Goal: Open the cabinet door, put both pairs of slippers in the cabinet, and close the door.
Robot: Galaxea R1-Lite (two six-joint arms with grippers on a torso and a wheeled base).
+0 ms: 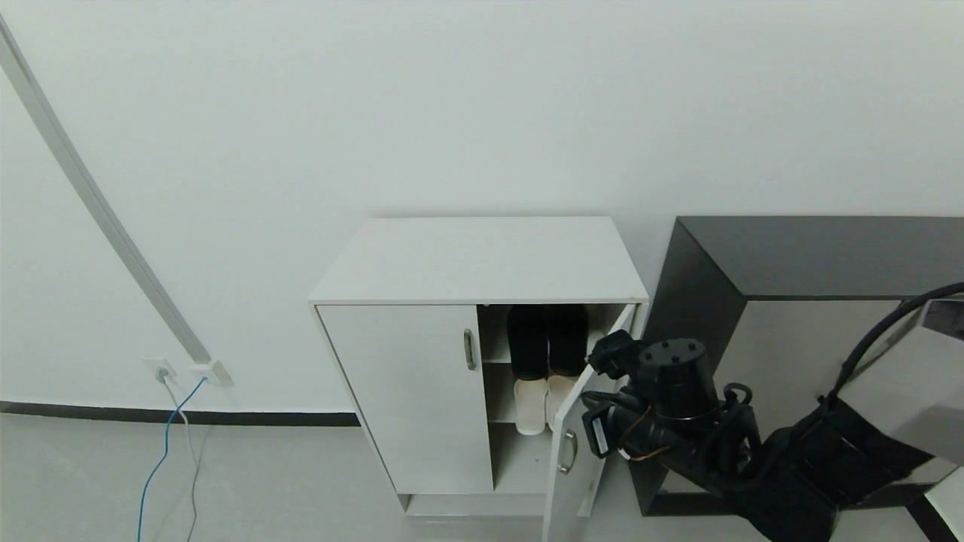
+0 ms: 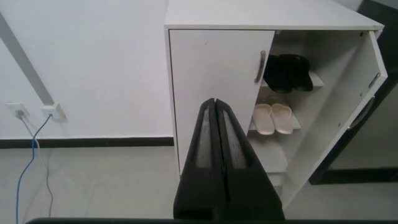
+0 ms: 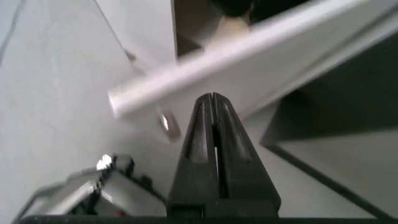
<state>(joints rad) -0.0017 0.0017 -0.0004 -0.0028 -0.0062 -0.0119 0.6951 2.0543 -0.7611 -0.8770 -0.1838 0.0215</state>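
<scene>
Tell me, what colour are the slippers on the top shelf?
The slippers are black; see left wrist view.

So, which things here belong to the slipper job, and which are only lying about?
For the job: cabinet, its open door, black slippers on the upper shelf, white slippers on the shelf below, right gripper by the door.
Lying about: black unit beside the cabinet, wall sockets, cables, wall duct.

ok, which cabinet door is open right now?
The right door: it stands swung outward, baring the black slippers and white slippers inside. The left door sits flush and shut.
</scene>
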